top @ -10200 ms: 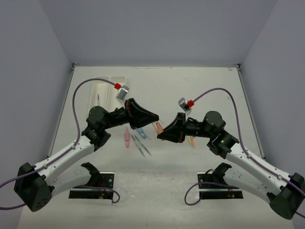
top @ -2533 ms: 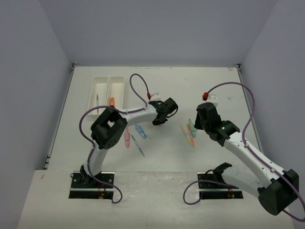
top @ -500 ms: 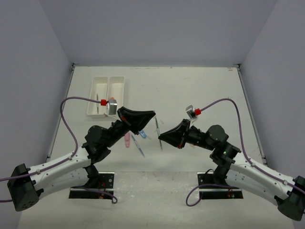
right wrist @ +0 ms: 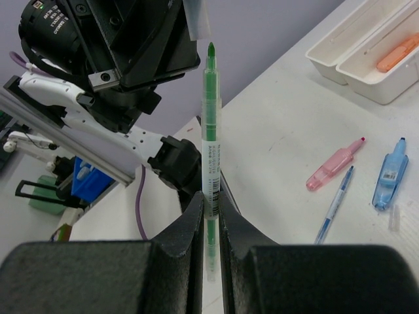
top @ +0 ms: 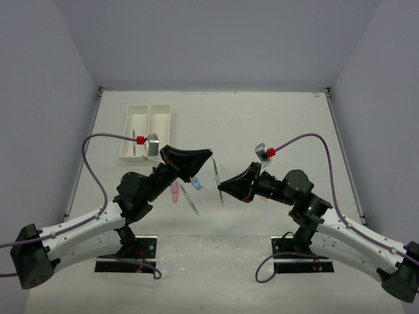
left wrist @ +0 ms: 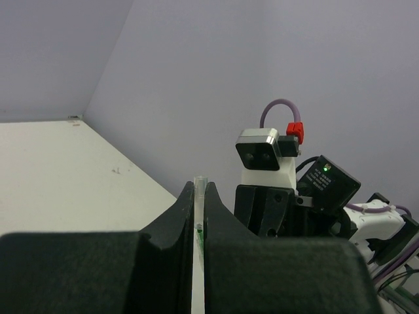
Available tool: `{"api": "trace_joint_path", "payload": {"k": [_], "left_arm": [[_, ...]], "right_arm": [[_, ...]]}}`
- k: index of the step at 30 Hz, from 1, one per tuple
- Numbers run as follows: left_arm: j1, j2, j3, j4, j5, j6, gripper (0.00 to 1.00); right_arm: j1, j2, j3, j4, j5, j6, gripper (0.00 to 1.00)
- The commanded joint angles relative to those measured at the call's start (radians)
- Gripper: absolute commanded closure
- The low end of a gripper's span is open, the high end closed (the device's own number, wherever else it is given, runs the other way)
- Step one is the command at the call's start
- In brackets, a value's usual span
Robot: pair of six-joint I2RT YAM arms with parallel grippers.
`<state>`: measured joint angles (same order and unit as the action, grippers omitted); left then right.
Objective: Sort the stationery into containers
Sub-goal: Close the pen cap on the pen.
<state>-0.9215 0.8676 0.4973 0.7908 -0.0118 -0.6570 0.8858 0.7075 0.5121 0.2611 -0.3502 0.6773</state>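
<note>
White table, grey walls | right gripper clamped on green pen, nib bare, pointing toward left gripper | left gripper pinched on clear cap | pink marker, blue pen lying on table | trays far left: orange piece in one, thin dark pen in the other

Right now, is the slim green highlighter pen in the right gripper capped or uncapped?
Uncapped: the slim green highlighter pen shows a bare pointed tip above the right gripper clamping it.
</note>
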Motion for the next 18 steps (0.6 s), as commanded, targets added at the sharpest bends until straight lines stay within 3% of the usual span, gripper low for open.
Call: {"api": "trace_joint_path", "payload": {"k": [1, 18], "left_arm": [[0.001, -0.021, 0.018, 0.025, -0.066, -0.007, 1.00], [0.001, 0.010, 0.009, 0.051, -0.008, -0.034, 1.00]], "right_arm": [[0.010, 0.015, 0.036, 0.043, -0.003, -0.014, 1.00], [0.018, 0.002, 0.078, -0.008, 0.042, -0.043, 1.00]]}}
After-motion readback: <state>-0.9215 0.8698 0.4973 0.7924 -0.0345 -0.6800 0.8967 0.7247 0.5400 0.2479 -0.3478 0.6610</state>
